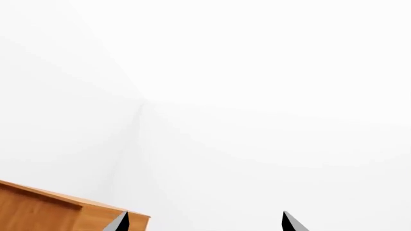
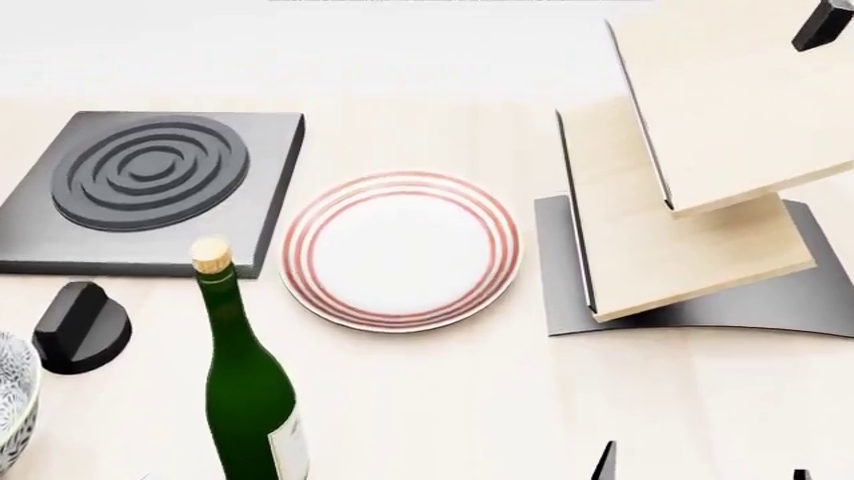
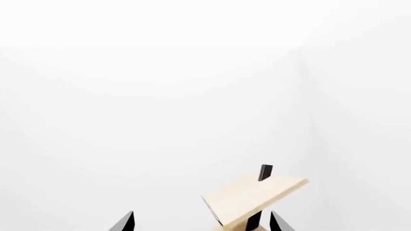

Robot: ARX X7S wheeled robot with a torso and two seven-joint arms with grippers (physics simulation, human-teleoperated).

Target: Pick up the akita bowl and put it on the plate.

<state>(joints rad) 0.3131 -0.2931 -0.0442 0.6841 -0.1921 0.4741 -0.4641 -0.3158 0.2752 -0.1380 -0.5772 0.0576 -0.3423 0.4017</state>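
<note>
Akita bowl (image 2: pixel 11 405): table's near left edge, at eight o'clock from the plate (image 2: pixel 398 248), wine bottle (image 2: pixel 248 385) between them. Left gripper (image 1: pixel 204 222) and right gripper (image 3: pixel 200 222): fingertips spread, both empty, raised. Advice: approach the bowl with the left arm, grip its rim, carry it clear of the bottle.

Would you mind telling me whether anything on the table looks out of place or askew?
Nothing looks spilled or damaged. The wine bottle stands upright, the plate lies flat and bare, and the akita bowl sits mostly cut off at the left edge.
</note>
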